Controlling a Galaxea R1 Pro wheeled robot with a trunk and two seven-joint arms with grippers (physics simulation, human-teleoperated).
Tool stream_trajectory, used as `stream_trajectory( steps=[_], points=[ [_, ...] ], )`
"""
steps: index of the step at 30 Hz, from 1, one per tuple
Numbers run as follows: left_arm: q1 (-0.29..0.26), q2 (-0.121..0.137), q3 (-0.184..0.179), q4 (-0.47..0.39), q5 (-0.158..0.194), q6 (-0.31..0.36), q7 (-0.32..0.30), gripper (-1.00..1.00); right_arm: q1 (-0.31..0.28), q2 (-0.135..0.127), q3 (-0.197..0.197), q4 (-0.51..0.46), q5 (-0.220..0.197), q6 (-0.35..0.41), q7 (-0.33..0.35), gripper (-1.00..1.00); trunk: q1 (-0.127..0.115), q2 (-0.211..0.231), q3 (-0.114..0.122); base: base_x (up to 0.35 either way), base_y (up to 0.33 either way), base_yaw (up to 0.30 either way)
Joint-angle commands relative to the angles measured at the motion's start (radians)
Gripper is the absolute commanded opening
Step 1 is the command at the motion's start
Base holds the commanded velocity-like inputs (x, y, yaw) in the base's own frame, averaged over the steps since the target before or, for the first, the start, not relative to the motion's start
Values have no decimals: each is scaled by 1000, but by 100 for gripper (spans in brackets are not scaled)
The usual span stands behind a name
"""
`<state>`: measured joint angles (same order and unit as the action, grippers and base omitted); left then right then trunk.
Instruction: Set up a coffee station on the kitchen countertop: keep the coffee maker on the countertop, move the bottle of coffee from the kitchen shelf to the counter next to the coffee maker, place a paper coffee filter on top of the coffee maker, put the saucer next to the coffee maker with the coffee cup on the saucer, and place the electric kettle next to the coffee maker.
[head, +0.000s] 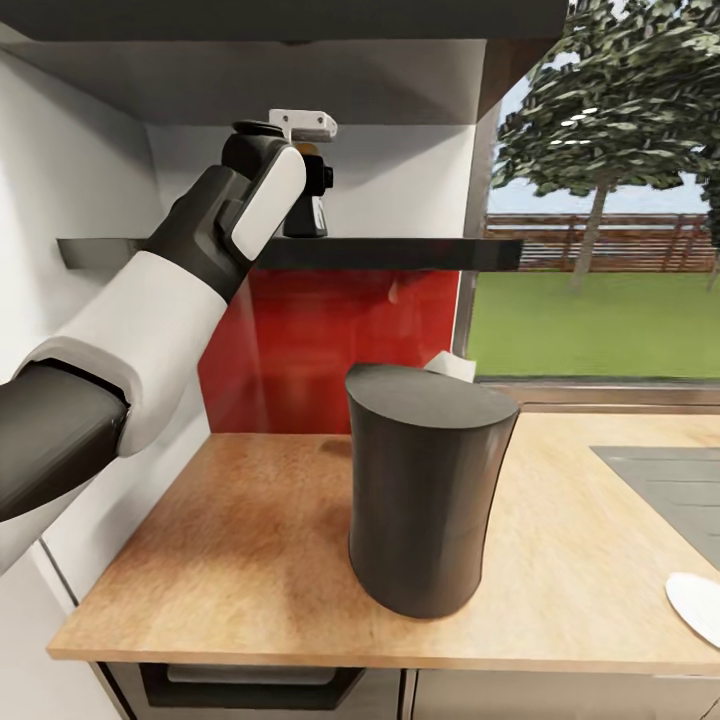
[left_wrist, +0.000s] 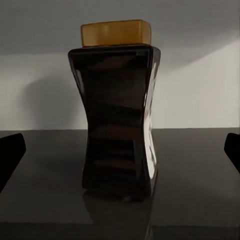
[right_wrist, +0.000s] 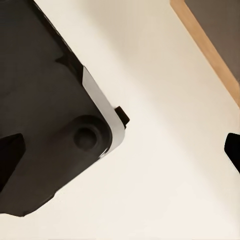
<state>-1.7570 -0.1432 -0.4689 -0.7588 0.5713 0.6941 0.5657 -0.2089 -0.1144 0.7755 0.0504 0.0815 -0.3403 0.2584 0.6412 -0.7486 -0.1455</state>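
Observation:
The bottle of coffee (left_wrist: 120, 115), a dark-brown waisted jar with a golden-tan lid, stands upright on the glossy dark kitchen shelf (left_wrist: 50, 200). My left gripper (left_wrist: 120, 155) is open, its fingertips (left_wrist: 10, 155) wide apart on either side and short of the jar. In the head view the left gripper (head: 318, 180) is raised to the shelf (head: 420, 253) and hides most of the bottle (head: 305, 222). The tall dark-grey coffee maker (head: 425, 490) stands on the kitchen countertop (head: 230, 560). A white paper coffee filter (head: 452, 365) peeks out behind it. The saucer (head: 697, 605) lies at the right edge. My right gripper (right_wrist: 120, 155) is open, holding nothing.
A red back panel (head: 320, 340) runs under the shelf, with a white wall to the left. A grey inset panel (head: 670, 490) sits in the counter at right, below a window (head: 600, 250). The right wrist view faces the robot's black base (right_wrist: 45, 110) over pale floor.

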Motion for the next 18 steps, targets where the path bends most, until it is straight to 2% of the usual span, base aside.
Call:
stream_trajectory(
  steps=[1,3,5,7,11,18],
  points=[
    [-2,1,-4,0,10,1,10,100,3,0,-6,3,15,-6,1,100,0,-1,-2,95,0,0],
    [-2,1,-4,0,11,1,10,100,15,2,-5,2,57,-6,-6,100,0,-1,-2,55,0,0],
    [-2,1,-4,0,11,1,10,100,26,5,-5,3,134,-6,-23,100,0,-1,-2,26,0,0],
    [-2,1,-4,0,10,1,10,100,35,6,-5,3,176,-6,-34,100,0,-1,-2,16,0,0],
    [-2,1,-4,0,11,1,10,100,46,7,-5,3,213,-6,-46,100,0,-1,-2,86,0,0],
    [-1,1,-4,-1,10,1,10,100,49,7,-5,3,221,-6,-50,100,0,-1,-2,36,0,0]
  ],
)
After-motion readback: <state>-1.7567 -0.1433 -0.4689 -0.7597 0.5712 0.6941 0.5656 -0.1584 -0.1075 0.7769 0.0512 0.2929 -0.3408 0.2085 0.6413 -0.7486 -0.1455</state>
